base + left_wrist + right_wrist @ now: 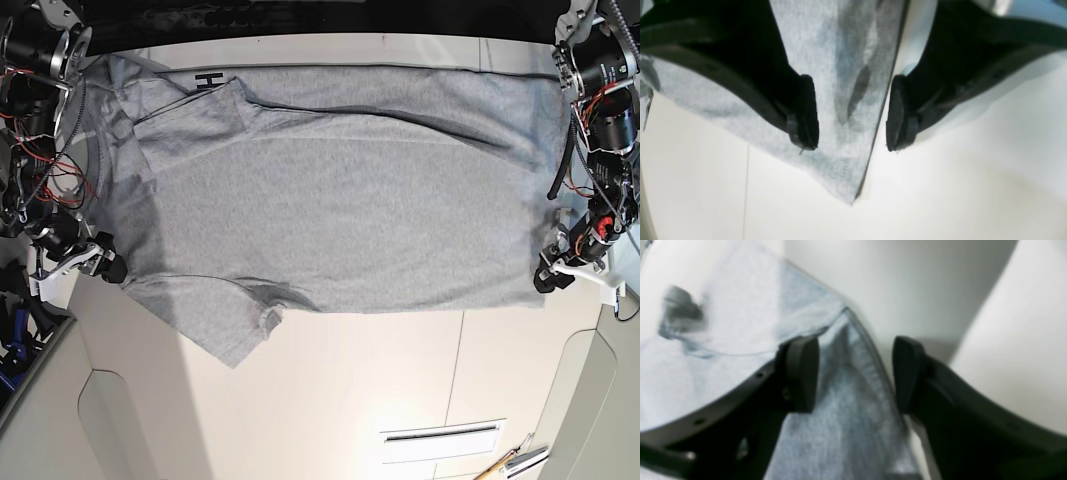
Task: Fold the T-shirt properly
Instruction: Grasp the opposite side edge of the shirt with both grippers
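Note:
The heather-grey T-shirt (340, 190) lies spread flat across the white table (350, 400), plain side up. A bit of black lettering (208, 80) peeks out at the far left edge. My left gripper (546, 280) is at the shirt's near right corner. In the left wrist view it (852, 133) is open, its jaws astride that cloth corner (843, 166). My right gripper (110, 268) is at the near left edge by a sleeve (235, 335). In the right wrist view it (855, 373) is open, with the stitched hem (870, 366) between its jaws.
The table's far edge runs along the top behind the shirt. A slotted panel (440, 435) and some hand tools (512, 465) lie at the near right. Both arm bases with loose cables (40, 150) stand at the table's left and right sides.

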### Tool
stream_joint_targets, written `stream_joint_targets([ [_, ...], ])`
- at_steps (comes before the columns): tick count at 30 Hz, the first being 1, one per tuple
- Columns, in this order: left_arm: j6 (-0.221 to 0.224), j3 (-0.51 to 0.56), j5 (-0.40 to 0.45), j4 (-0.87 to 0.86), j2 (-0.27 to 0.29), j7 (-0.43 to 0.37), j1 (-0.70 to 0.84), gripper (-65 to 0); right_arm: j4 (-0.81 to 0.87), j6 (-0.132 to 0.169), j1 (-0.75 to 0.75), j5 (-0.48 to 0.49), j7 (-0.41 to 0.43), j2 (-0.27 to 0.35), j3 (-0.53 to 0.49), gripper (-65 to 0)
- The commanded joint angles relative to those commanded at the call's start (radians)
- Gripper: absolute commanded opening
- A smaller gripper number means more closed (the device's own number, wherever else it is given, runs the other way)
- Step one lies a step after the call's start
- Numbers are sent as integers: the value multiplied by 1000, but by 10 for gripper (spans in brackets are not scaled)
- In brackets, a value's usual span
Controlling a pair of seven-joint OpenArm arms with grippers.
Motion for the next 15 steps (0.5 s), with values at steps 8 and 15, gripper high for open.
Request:
stream_joint_targets([
  [8,-2,1,-3,0,37,0,-19,-289,2,1,-13,0,4,-59,0,-305],
  [15,-2,1,1,0,46,0,-44,-489,2,1,-13,0,5,-64,0,-371],
])
